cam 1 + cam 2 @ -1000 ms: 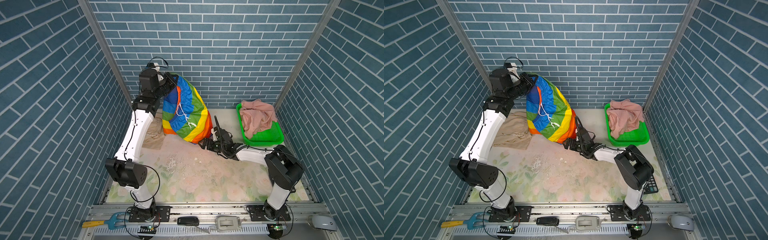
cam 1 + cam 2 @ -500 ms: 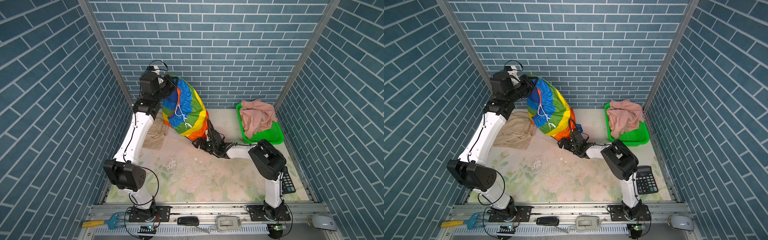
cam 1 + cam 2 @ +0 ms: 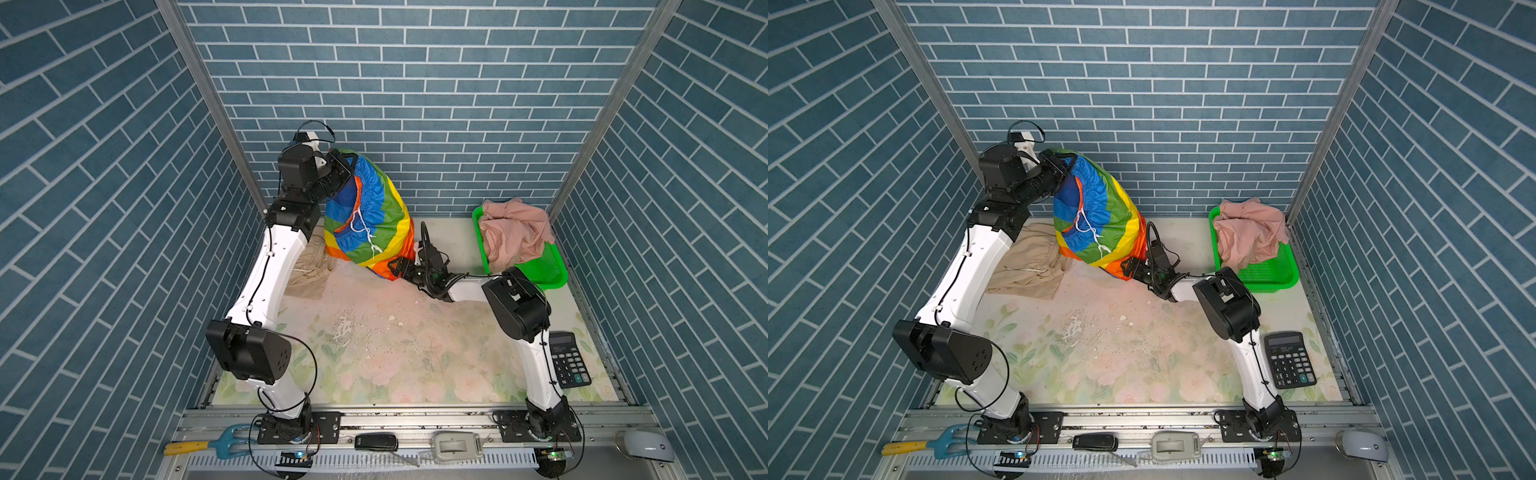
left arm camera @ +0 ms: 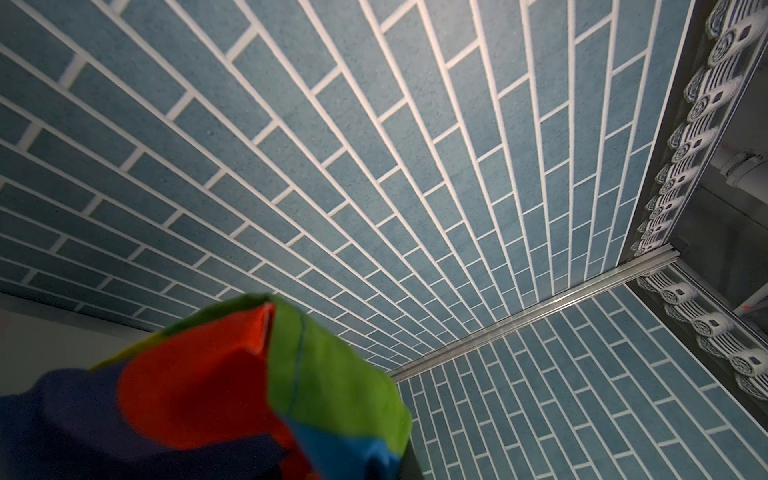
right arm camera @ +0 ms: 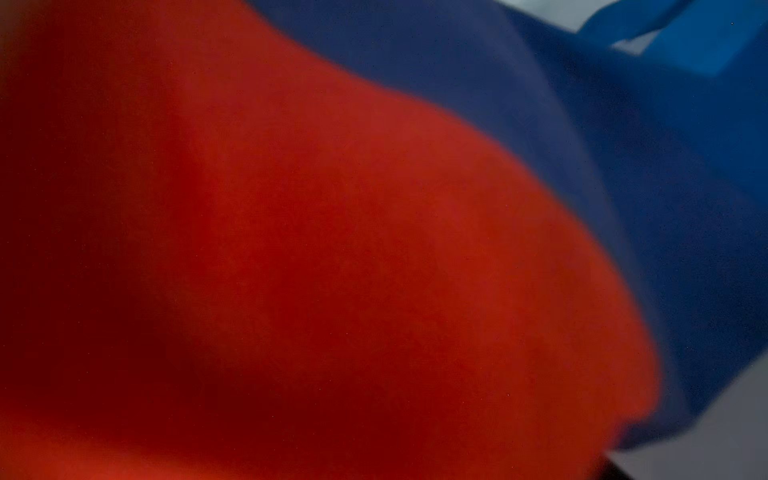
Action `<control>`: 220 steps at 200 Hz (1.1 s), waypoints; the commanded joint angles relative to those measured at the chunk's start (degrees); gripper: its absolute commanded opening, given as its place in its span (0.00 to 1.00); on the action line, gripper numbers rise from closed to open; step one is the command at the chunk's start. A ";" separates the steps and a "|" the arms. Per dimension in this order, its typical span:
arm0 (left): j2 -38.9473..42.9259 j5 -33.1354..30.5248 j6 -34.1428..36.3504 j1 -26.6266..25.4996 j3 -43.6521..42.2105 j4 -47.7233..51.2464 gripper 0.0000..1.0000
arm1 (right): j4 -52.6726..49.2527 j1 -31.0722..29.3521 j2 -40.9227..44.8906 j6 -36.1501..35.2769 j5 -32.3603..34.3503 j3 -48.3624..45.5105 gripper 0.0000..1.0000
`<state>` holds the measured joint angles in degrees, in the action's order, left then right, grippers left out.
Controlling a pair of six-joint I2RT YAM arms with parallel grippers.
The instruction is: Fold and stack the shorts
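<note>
Our left end effector [image 3: 345, 161] is raised high by the back wall [image 3: 457, 104], pressed together on the top end of the rainbow shorts [image 3: 370, 220]. In the left wrist view the pinched cloth [image 4: 257, 374] bunches right at the lens. From there the shorts hang in a slant, down and to the right, so their long axis runs from the raised left arm to the bench [image 3: 374, 353]. The drawstring waist gapes just below our left end effector.

Our right end effector [image 3: 398, 268] lies low at the bottom tip of the shorts, touching it or just beside it. It is plainly the nearer arm to that end. Its jaws stand open, but we cannot tell how wide or whether they are moving, since red and blue cloth [image 5: 332, 249] fills most of the right wrist view.

We judge the coming move to turn on securing that low tip and then drawing the shorts out flat. The bare middle and front of the bench give open room. The tan shorts [image 3: 309, 270] lie just left, the basket [image 3: 548, 266] with the pink shorts [image 3: 513, 235] sits close behind the right arm, and a calculator [image 3: 569, 365] sits at the front right.
</note>
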<state>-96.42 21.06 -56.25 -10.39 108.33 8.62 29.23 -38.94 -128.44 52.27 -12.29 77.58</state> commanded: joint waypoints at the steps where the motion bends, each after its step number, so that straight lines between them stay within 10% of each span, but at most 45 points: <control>1: 2.04 1.45 0.09 0.37 0.62 -2.72 0.00 | 5.61 0.41 -1.61 -1.72 -1.44 1.45 0.63; 48: -1.54 4.60 1.02 2.56 1.56 -3.08 0.00 | -4.74 7.43 12.01 -7.06 0.03 -1.01 0.00; 133: -23.79 20.14 4.99 4.42 23.56 -1.65 0.00 | -57.61 17.12 39.05 -36.00 2.26 13.65 0.00; 220: -9.62 26.28 6.59 12.25 -24.25 -13.18 0.01 | -51.17 6.81 43.50 -28.18 -7.46 -20.70 0.00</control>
<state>-108.57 46.13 -50.28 0.03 93.36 -0.89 -20.67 -26.81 -83.94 23.20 -16.25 58.11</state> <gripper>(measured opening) 0.087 0.046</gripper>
